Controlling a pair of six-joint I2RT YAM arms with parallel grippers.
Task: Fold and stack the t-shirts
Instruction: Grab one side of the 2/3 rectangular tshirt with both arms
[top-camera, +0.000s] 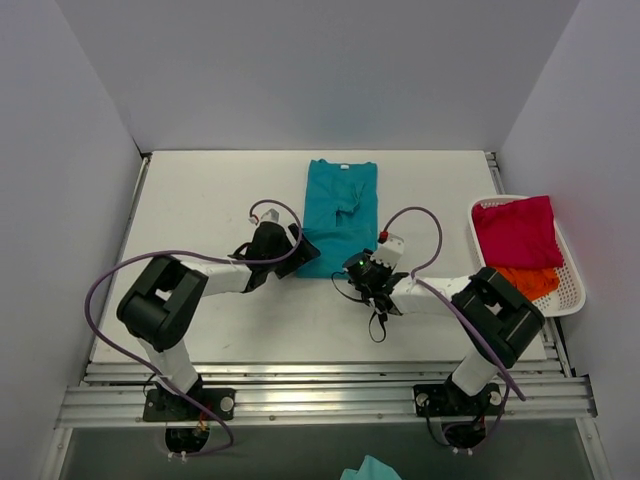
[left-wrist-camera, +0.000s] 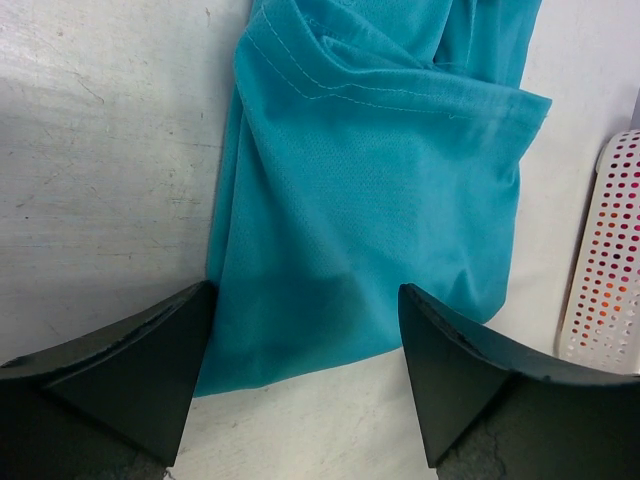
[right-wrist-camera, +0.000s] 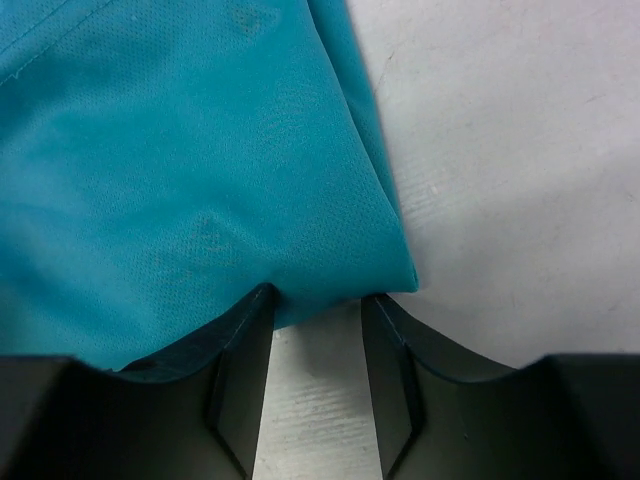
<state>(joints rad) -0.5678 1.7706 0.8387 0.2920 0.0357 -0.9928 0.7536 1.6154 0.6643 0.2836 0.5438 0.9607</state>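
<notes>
My left gripper (left-wrist-camera: 305, 290): spread wide, empty, astride the teal tee's (top-camera: 340, 205) near-left hem corner | my right gripper (right-wrist-camera: 318, 295): jaws half drawn in, gap showing, near-right hem corner at my tips, not clenched | teal tee: flat mid-table (top-camera: 200, 200), folded narrow, collar far | red tee (top-camera: 515, 230) over orange tee (top-camera: 532, 282): in basket (top-camera: 575, 292), right.

Teal t-shirt (top-camera: 340, 215), folded lengthwise, flat

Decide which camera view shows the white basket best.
Top external view: the whole basket shows, with the crimson t-shirt and orange t-shirt inside. The left wrist view catches only a strip of its perforated wall; the right wrist view shows none.
</notes>
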